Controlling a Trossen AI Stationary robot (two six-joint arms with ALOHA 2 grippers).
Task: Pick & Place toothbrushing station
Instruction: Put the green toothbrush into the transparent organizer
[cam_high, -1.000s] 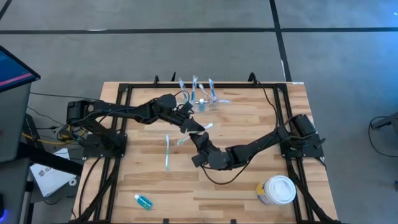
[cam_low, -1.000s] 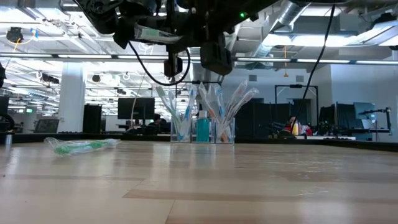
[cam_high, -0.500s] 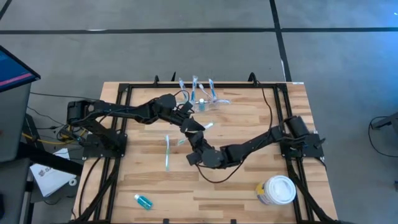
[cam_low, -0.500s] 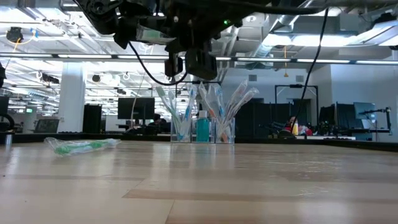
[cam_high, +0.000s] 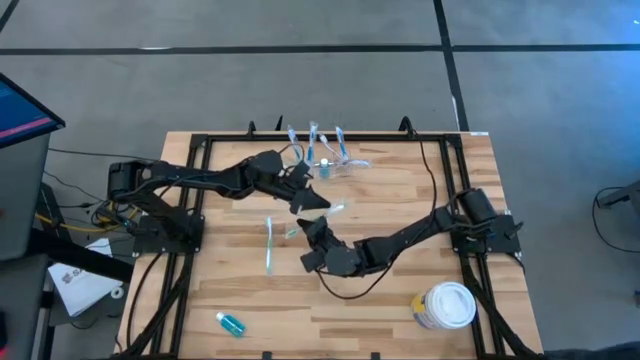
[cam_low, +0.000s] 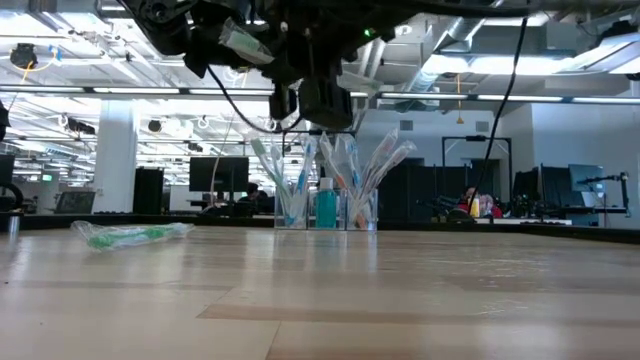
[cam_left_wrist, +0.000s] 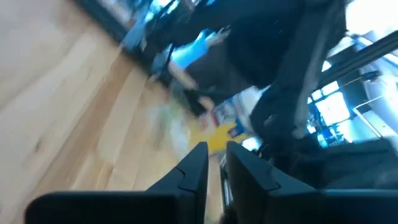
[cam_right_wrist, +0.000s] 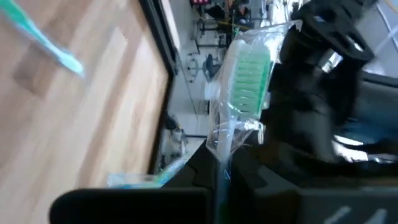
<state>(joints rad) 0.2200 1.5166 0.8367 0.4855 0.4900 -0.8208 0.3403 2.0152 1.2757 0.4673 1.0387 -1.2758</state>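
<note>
Toothbrushing station (cam_high: 322, 158), clear rectangular plastic holder beyond my jaws: light, slippery, brittle; grip its rim. Right jaws (cam_right_wrist: 219, 163) pinch a wrapped green-bristled toothbrush (cam_right_wrist: 239, 93); left jaws' (cam_left_wrist: 216, 163) opening I cannot tell.

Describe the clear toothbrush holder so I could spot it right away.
Look along the wooden table's far edge, near its middle. The toothbrushing station stands there: a low clear holder with wrapped toothbrushes fanning upward around a small blue bottle, unlike the single wrapped toothbrush lying flat mid-table.

grey floor (cam_high: 300, 60), ceiling lights (cam_low: 90, 48), monitors (cam_low: 215, 175)
</note>
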